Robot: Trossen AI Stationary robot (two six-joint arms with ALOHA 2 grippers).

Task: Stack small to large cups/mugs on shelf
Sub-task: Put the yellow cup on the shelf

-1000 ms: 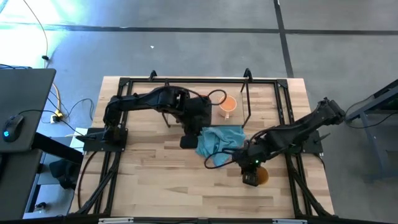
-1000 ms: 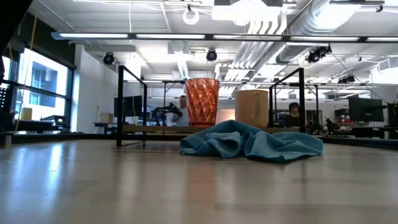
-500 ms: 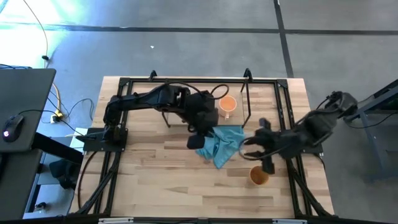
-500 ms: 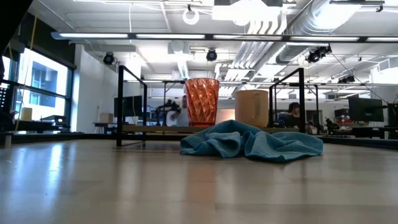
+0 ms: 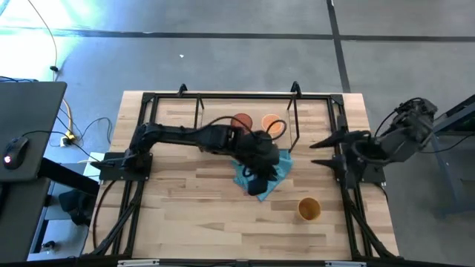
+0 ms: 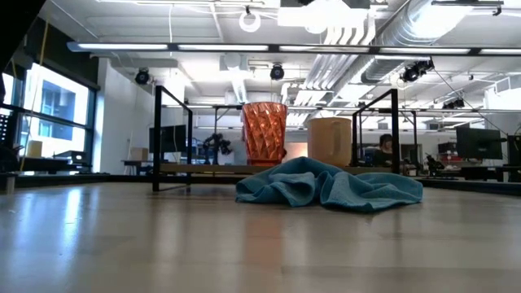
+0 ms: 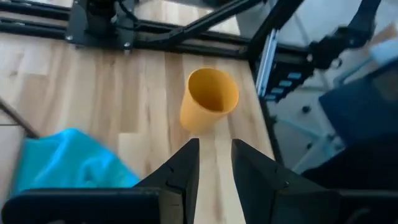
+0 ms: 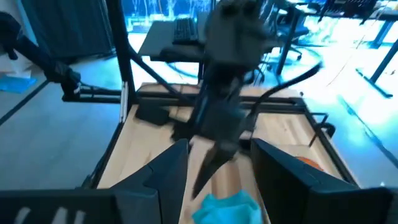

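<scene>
The red ribbed cup and the light orange mug stand side by side on the shelf's board. The amber-brown cup stands upright on the table near its front right. My left gripper hovers over the teal cloth, open by a narrow gap, pointing toward the amber cup and short of it. My right gripper is raised at the table's right side, partly open and holding nothing.
The teal cloth lies crumpled in front of the shelf. The shelf's black posts rise around the cups. Black rails run along the table's sides. Bare wood shows at the near left.
My right gripper has drawn up and away from the amber cup toward the table's right edge, turning as it went; the cup stays upright on the table. My left gripper has moved right from in front of the shelf to over the cloth, uncovering the red cup.
</scene>
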